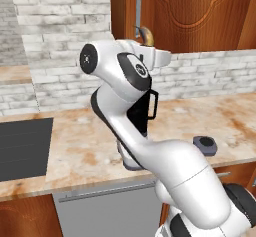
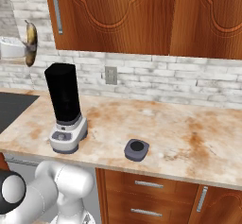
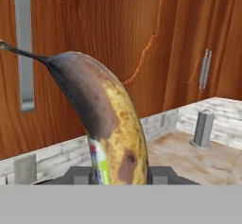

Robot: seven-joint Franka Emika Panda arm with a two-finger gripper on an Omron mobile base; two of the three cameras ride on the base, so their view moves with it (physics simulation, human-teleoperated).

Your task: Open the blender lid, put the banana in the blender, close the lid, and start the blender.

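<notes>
The banana [image 3: 113, 124] stands in the middle of the hand view, clamped around its middle between the two dark fingertips [image 3: 78, 175] of the gripper [image 3: 118, 176]. It is brownish-yellow with a dark stem that points to the upper left of that frame. In the right base view the banana [image 2: 31, 43] hangs at the upper left edge, above and left of the blender [image 2: 65, 112]. In the left base view it [image 1: 147, 36] shows at the top centre, just above the white hand.

The blender stands on the counter [image 2: 189, 138] at the left of the right base view, black jar upright on a grey base, its top uncovered. In the left base view the arm [image 1: 150, 151] hides most of it; the jar handle [image 1: 152, 103] shows at the centre.

The lid [image 2: 136, 150] lies flat on the counter, right of the blender and apart from it, near the front edge. In the left base view it [image 1: 205, 144] lies at the right.

Behind are a brick wall [image 2: 156, 83] and wooden cabinets [image 2: 142, 15].
</notes>
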